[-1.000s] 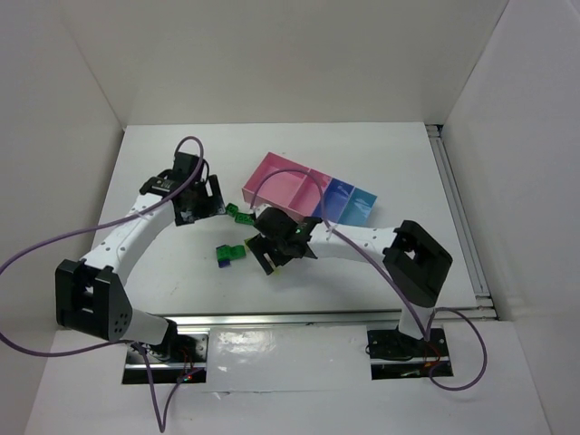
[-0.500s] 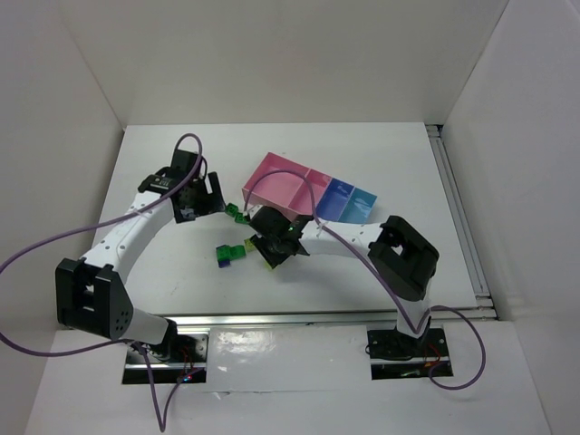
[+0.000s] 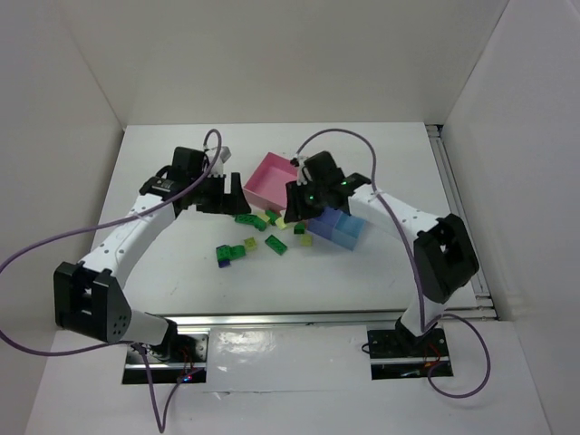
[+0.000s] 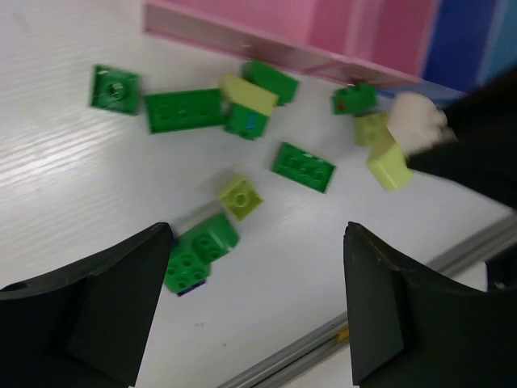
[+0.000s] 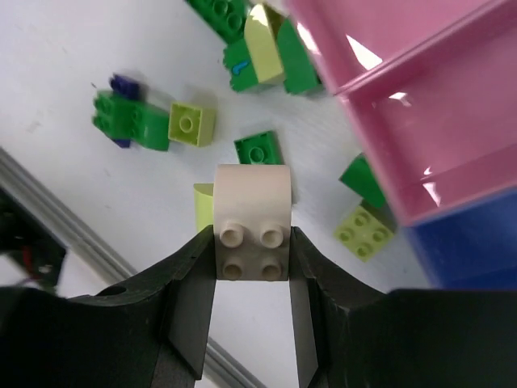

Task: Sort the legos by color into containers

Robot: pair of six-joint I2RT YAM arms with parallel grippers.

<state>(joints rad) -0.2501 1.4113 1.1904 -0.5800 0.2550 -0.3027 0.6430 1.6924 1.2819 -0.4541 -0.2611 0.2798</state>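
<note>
The right gripper (image 5: 252, 242) is clamping a cream brick (image 5: 252, 202) between its fingers, with the studs facing the wrist camera. It is holding the brick in the air above the table (image 5: 73, 210), just beside the bins (image 5: 420, 137), near where the pink wall is meeting the blue one. Loose bricks are lying around it. A lime brick (image 5: 191, 123) is touching a green brick (image 5: 133, 121) that is covering most of a blue brick (image 5: 121, 83). A second lime one is sitting close against the bins' wall, and another green one is lying just past the cream brick. The left gripper (image 4: 257, 275) is hanging wide open and is gripping nothing. It is hovering over the same scatter from the opposite side, with several green bricks lying ahead of it along the pink wall.
</note>
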